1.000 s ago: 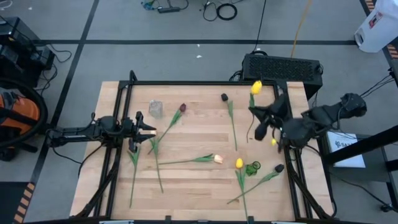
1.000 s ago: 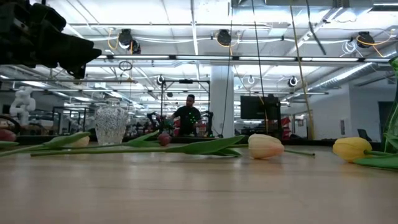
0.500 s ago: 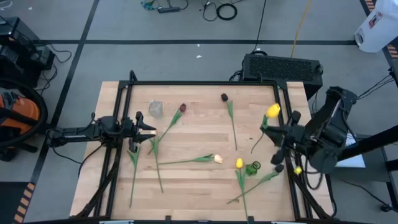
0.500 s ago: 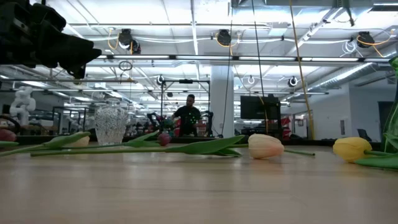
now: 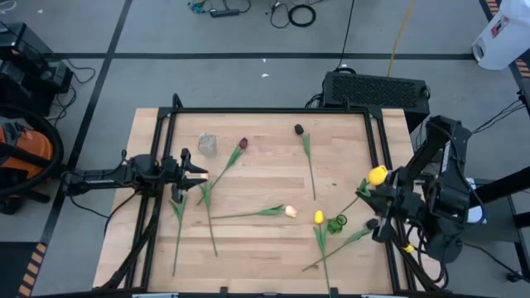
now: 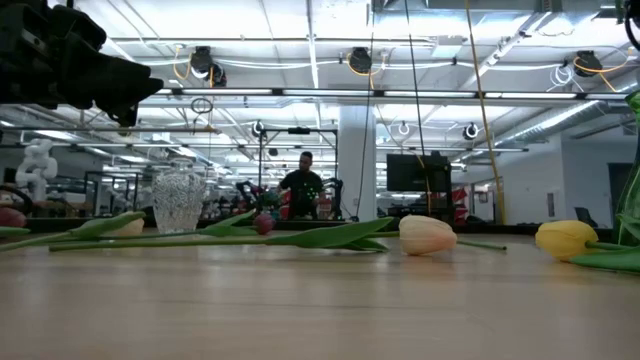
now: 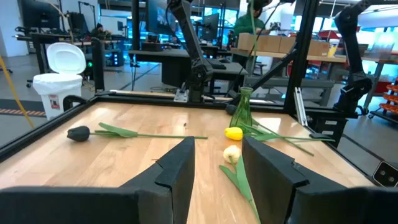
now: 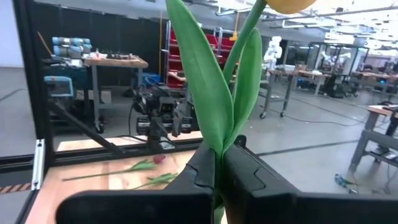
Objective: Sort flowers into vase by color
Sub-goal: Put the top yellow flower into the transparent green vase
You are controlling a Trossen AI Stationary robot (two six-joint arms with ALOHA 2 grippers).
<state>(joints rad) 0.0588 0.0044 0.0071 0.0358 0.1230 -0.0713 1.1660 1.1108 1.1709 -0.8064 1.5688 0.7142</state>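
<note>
Yellow tulip (image 5: 378, 175), light and floppy, sits pinched where its leaves start in my right hand (image 5: 374, 201), closed

Peach tulip mid table (image 5: 257, 186); green vase (image 5: 337, 223) hemmed by tulips (image 5: 318, 218).

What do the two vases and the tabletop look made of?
Clear vase: probably cut or pressed glass, see-through with a faceted pattern. Green vase: likely tinted glass, translucent and glossy. Tabletop: wood, with pale planks, visible seams and a matte finish.
</note>
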